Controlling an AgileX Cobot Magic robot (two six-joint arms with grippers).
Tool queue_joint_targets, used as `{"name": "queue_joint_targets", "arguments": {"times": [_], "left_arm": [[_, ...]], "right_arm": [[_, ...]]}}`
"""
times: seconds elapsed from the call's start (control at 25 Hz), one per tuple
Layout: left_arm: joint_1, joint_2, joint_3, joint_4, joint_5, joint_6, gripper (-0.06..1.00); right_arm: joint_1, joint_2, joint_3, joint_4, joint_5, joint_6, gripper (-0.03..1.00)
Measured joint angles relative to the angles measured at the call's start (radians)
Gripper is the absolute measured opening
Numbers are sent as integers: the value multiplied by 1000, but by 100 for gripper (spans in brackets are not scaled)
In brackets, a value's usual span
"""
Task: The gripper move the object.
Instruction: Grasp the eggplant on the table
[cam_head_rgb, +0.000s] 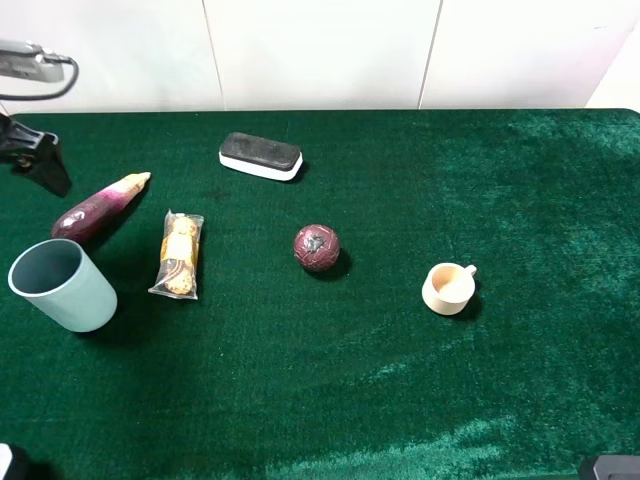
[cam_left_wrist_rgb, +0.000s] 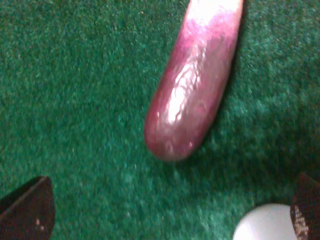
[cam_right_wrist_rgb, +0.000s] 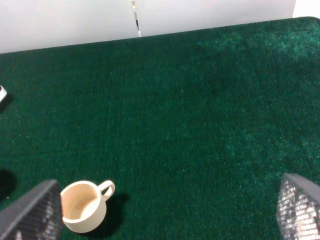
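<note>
left end effector (cam_head_rgb: 38, 160): far-left edge of tabletop (cam_head_rgb: 400, 380), arm angled down, hovering near the dark end of the eggplant (cam_head_rgb: 100, 208); fingers wide apart, holding nothing.
eggplant: lying flat, untouched, just beside the grey-blue cup (cam_head_rgb: 62, 285).
step, as judged: approach before the grasp. the next move calls for advancing until both fingers straddle the body, then closing.
right end effector (cam_right_wrist_rgb: 165, 212): spread wide, empty, near the mug (cam_right_wrist_rgb: 84, 206).

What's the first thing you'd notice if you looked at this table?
The shiny purple toy eggplant stands out first, lying near the left edge of the green table, next to a pale blue cup. The robot's left hand is open close by, not touching it. A dark red ball sits near the middle.
</note>
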Motion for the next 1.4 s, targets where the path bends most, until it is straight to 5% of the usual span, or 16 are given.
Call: {"name": "queue_joint_targets", "arguments": {"times": [0.8, 1.2, 1.4], "left_arm": [[-3, 245, 0, 0, -236, 67, 95], [-10, 315, -1, -7, -257, 74, 94], [-11, 324, -1, -7, -261, 74, 85]], "right_arm": [[0, 0, 0, 0, 0, 0, 65], [0, 0, 0, 0, 1, 0, 65], [0, 0, 0, 0, 1, 0, 65]]}}
